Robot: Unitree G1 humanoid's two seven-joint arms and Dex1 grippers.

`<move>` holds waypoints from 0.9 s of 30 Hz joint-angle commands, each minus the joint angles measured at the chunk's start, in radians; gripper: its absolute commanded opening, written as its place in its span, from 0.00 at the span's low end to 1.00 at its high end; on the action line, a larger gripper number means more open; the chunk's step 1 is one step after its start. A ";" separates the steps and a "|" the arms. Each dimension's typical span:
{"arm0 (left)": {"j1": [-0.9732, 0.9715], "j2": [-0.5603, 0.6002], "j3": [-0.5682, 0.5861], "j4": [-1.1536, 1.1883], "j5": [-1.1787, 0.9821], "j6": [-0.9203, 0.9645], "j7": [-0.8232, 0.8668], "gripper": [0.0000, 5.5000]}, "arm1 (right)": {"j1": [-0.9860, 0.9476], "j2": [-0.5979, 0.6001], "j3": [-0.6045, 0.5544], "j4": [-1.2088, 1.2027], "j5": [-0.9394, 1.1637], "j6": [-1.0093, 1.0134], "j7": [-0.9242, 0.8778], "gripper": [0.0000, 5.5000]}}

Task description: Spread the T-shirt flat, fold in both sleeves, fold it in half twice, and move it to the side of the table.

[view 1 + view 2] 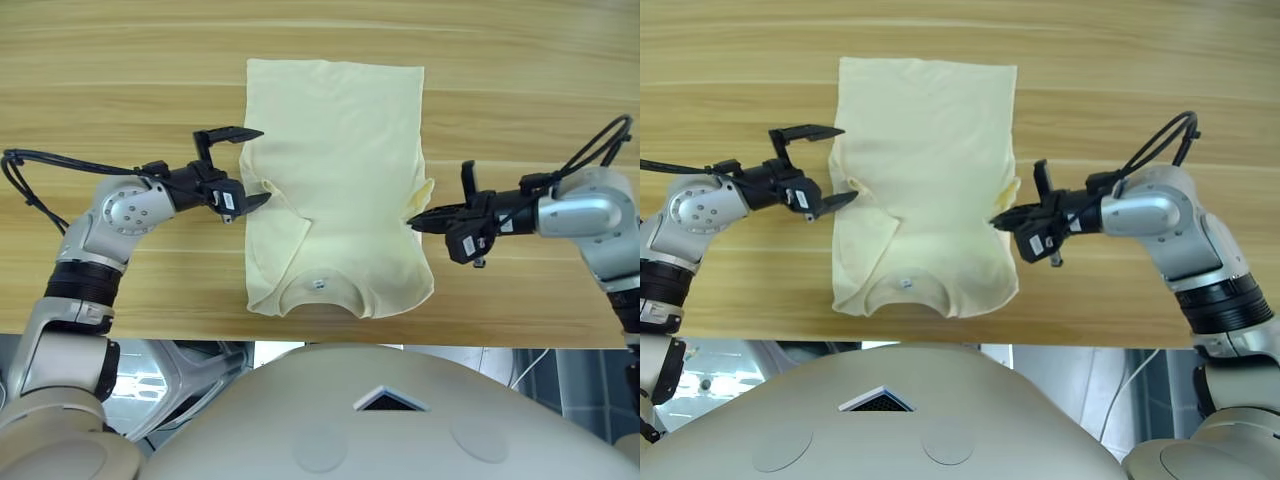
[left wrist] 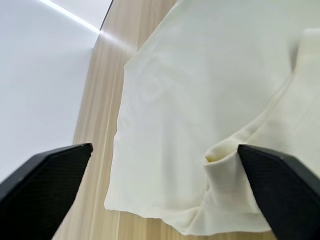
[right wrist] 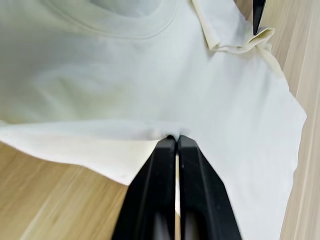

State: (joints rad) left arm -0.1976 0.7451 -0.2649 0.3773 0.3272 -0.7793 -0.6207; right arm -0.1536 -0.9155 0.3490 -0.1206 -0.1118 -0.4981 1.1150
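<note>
A pale yellow T-shirt (image 1: 335,150) lies on the wooden table (image 1: 120,60), collar toward the front edge, hem at the far side. The left sleeve is folded inward and the right one is still being folded, so it forms a tall rectangle. My left gripper (image 1: 250,167) is open at the shirt's left edge, about mid-length, its fingers straddling the edge of the folded sleeve (image 2: 220,165). My right gripper (image 1: 415,222) is at the right edge, level with the sleeve fold. In the right wrist view its fingers (image 3: 165,165) are pressed together, with the T-shirt's edge (image 3: 100,145) pinched at their tips.
Bare wood lies to the left (image 1: 100,110) and right (image 1: 530,100) of the shirt. The table's front edge (image 1: 200,333) runs just below the collar.
</note>
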 commanded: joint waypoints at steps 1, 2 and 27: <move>-0.010 0.003 -0.005 -0.012 -0.005 0.004 -0.007 0.98 | -0.081 0.050 0.043 0.045 -0.034 0.026 0.022 0.00; -0.008 0.003 -0.005 -0.016 -0.007 0.005 -0.007 0.98 | -0.092 0.059 0.049 0.055 -0.039 0.028 0.023 0.00; 0.007 -0.013 -0.030 -0.040 -0.020 0.012 -0.020 0.98 | -0.216 0.280 0.152 0.237 -0.138 0.068 -0.016 0.00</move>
State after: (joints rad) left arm -0.1948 0.7331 -0.2910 0.3435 0.3123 -0.7771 -0.6303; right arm -0.3340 -0.6489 0.4943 0.0907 -0.2289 -0.4396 1.1126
